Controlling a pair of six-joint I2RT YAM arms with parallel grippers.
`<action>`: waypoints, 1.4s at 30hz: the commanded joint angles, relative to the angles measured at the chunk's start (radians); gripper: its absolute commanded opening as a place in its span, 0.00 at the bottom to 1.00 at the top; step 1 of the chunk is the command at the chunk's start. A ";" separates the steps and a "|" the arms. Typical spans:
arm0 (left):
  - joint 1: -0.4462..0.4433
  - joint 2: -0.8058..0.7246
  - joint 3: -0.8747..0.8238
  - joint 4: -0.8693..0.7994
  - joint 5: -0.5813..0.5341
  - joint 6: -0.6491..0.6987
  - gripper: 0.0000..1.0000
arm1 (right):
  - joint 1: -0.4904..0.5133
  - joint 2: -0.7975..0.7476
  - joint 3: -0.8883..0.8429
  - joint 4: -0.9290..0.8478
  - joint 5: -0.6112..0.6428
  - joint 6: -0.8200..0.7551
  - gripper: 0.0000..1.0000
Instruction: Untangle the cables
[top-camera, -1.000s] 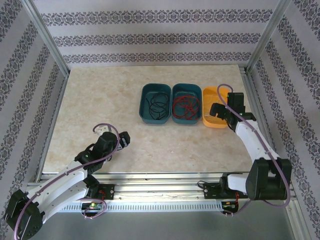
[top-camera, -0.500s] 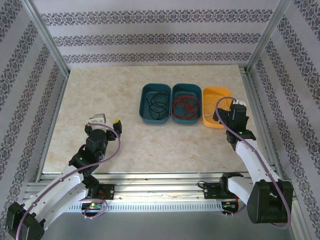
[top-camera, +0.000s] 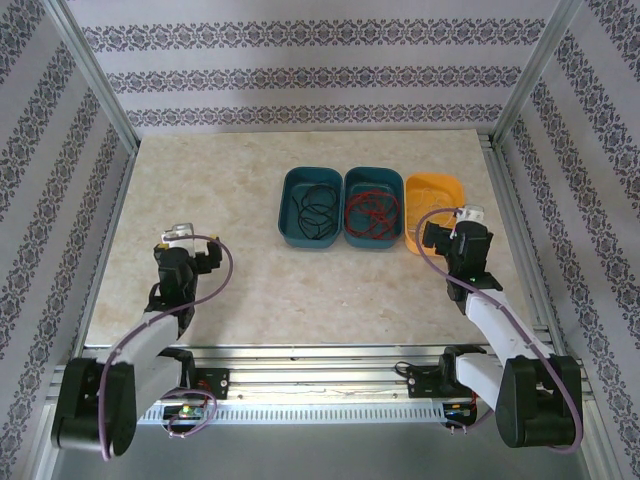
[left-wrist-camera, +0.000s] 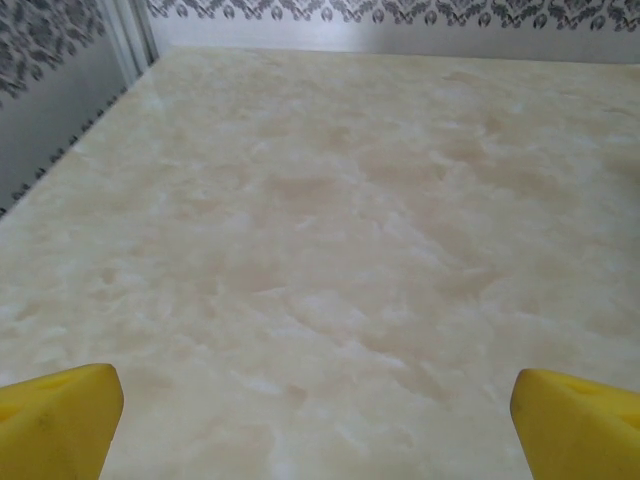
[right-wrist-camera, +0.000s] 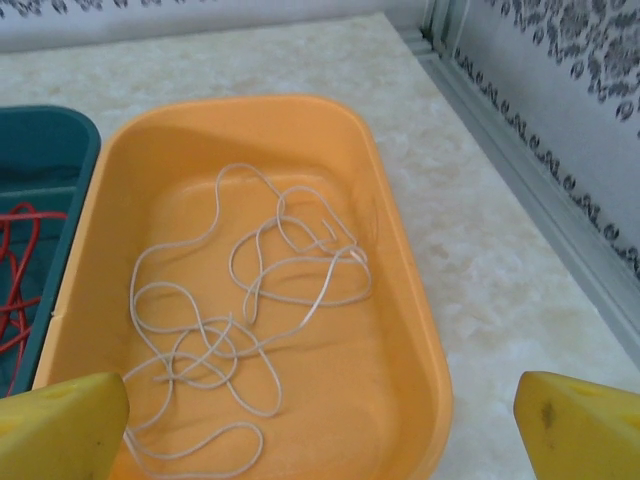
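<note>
White cable (right-wrist-camera: 250, 330) sprawled lengthwise in orange tray (right-wrist-camera: 410, 300), red cable (top-camera: 372, 212) and black cable (top-camera: 313, 210) looped in two teal trays (top-camera: 284, 210) alongside, left gripper (left-wrist-camera: 320, 425) and right gripper (right-wrist-camera: 320, 425) both spread wide, empty

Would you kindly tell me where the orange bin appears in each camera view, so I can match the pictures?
Top external: orange bin right of centre, rightmost of three bins in a row.
Right wrist: orange bin at centre of frame, close up.
Left wrist: camera looks across the marble tabletop toward the wall.
Shared landmark: teal bin holding the red cable, immediately left of the orange bin in both views.
</note>
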 joint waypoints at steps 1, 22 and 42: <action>0.038 0.077 0.007 0.227 0.123 0.019 0.99 | 0.010 -0.005 -0.043 0.177 0.010 -0.058 0.98; 0.124 0.573 0.072 0.610 0.357 0.033 0.99 | -0.041 0.276 -0.069 0.512 -0.135 -0.051 0.98; 0.103 0.573 0.136 0.489 0.348 0.062 0.99 | 0.027 0.498 -0.082 0.763 0.005 -0.051 0.98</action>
